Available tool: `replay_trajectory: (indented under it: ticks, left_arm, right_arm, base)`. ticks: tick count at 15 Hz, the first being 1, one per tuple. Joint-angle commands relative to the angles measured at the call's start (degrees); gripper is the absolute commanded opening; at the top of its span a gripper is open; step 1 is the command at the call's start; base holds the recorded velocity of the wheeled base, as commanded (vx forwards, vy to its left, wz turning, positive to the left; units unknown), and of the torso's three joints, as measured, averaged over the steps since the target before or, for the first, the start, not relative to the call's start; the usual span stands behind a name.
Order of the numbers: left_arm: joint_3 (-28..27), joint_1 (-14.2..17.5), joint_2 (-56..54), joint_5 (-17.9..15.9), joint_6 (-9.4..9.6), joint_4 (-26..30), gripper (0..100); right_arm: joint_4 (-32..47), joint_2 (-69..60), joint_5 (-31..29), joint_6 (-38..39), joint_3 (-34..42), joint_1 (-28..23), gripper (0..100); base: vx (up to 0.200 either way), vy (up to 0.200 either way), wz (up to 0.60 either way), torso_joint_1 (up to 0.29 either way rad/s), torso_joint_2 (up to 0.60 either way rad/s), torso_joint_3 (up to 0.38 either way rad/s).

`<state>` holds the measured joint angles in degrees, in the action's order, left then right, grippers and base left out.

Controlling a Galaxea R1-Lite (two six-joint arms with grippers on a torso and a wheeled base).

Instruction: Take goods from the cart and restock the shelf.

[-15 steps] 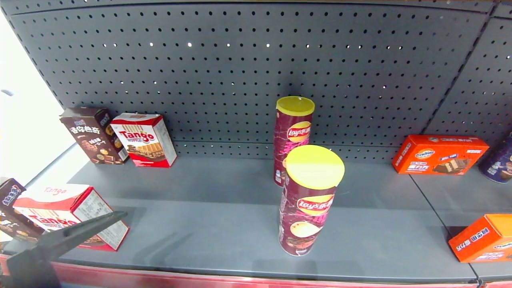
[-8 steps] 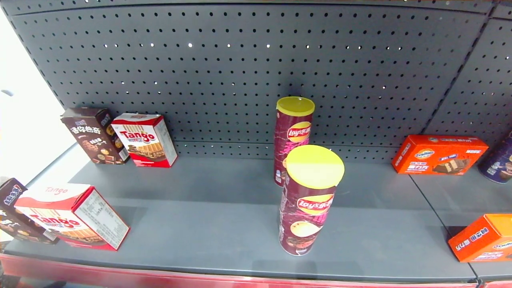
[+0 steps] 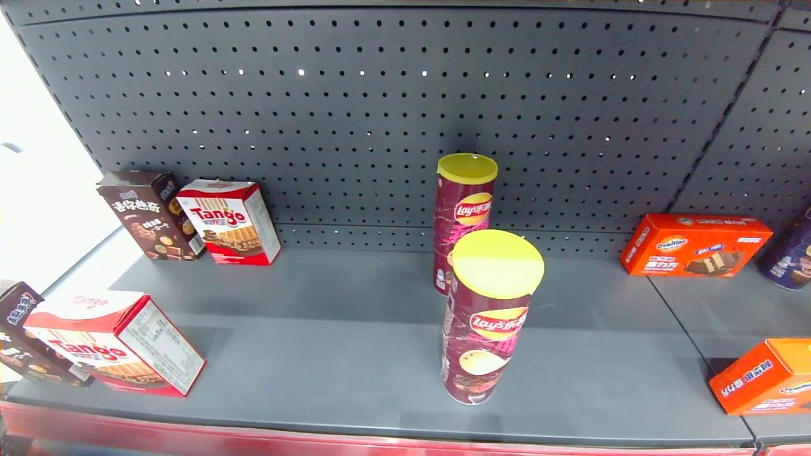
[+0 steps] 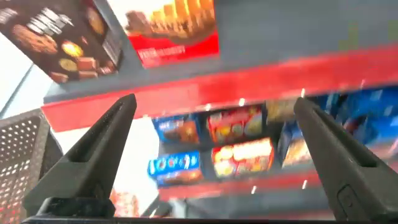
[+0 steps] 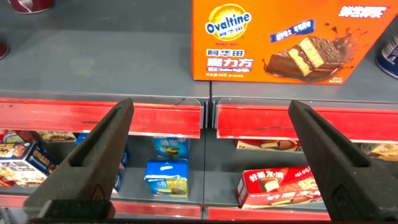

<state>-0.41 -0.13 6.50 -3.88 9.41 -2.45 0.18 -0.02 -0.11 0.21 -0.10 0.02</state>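
Two maroon chip cans with yellow lids stand mid-shelf, one in front (image 3: 491, 316) and one behind (image 3: 466, 215). Red wafer boxes sit at the back left (image 3: 229, 220) and front left (image 3: 114, 345), each beside a brown cookie box (image 3: 149, 214). My left gripper (image 4: 214, 102) is open and holds nothing. It hangs below the shelf's red front edge (image 4: 280, 81), under the front wafer box (image 4: 174, 28). My right gripper (image 5: 211, 104) is open too, holding nothing, and faces an orange box (image 5: 289, 40) at the shelf front.
Orange boxes lie at the right back (image 3: 694, 244) and right front (image 3: 760, 377) of the grey shelf (image 3: 329, 354). A grey mesh cart wall (image 4: 18, 149) is beside the left gripper. A lower shelf holds blue packs (image 5: 166, 177) and a red box (image 5: 280, 186).
The left gripper's finger, at the lower left of the head view a second ago, has dropped out of that view. The goods on the shelf have not moved.
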Motion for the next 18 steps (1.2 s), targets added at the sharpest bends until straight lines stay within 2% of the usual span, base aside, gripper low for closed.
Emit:
replay_trajectory:
  ticks: [1, 3, 5, 6, 7, 8, 9, 10, 13, 18]
  left_arm:
    - [0.06, -0.04, -6.32, 0.19, -1.68, -0.19, 100]
    - [0.06, -0.04, -6.32, 0.19, -1.68, -0.1, 100]
    - [0.06, -0.04, -6.32, 0.1, -4.93, -0.19, 100]
    - [0.06, -0.04, -6.32, 1.33, -5.72, -0.1, 100]
    - [0.15, 0.05, -6.32, 3.0, -5.98, -0.27, 100]
    - [0.41, 0.13, -6.32, 10.73, -7.13, 0.96, 100]
    - [0.41, 0.13, -6.32, 10.2, -7.48, 1.04, 100]
    - [0.41, 0.13, -6.41, 8.97, -7.04, 2.27, 100]
    - [0.24, 0.05, -6.32, 3.61, -7.39, 2.54, 100]
    - [0.24, -0.04, -6.32, 3.35, -7.21, 2.54, 100]
  right_arm:
    - [-0.01, 0.02, 0.02, -0.03, 0.01, 0.06, 100]
    - [-0.01, 0.02, 0.02, -0.03, 0.01, 0.06, 100]
    - [-0.01, 0.02, 0.02, -0.03, 0.01, 0.06, 100]
    - [-0.01, 0.02, 0.02, -0.03, 0.01, 0.06, 100]
    - [-0.01, 0.02, 0.02, -0.03, 0.01, 0.06, 100]
    - [-0.01, 0.02, 0.02, -0.03, 0.01, 0.06, 100]
    - [-0.01, 0.02, 0.02, -0.03, 0.01, 0.06, 100]
    - [-0.01, 0.02, 0.02, -0.03, 0.01, 0.06, 100]
    - [-0.01, 0.02, 0.02, 0.06, 0.01, 0.06, 100]
    - [0.17, 0.55, 0.55, -0.38, -0.08, -0.02, 100]
  base:
    - [0.0, 0.0, 0.0, 0.0, 0.0, 0.0]
    - [0.0, 0.0, 0.0, 0.0, 0.0, 0.0]
    - [0.0, 0.0, 0.0, 0.0, 0.0, 0.0]
    - [0.0, 0.0, 0.0, 0.0, 0.0, 0.0]
    - [0.0, 0.0, 0.0, 0.0, 0.0, 0.0]
    - [0.0, 0.0, 0.0, 0.0, 0.0, 0.0]
    - [0.0, 0.0, 0.0, 0.0, 0.0, 0.0]
    - [0.0, 0.0, 0.0, 0.0, 0.0, 0.0]
    - [0.0, 0.0, 0.0, 0.0, 0.0, 0.0]
    - [0.0, 0.0, 0.0, 0.0, 0.0, 0.0]
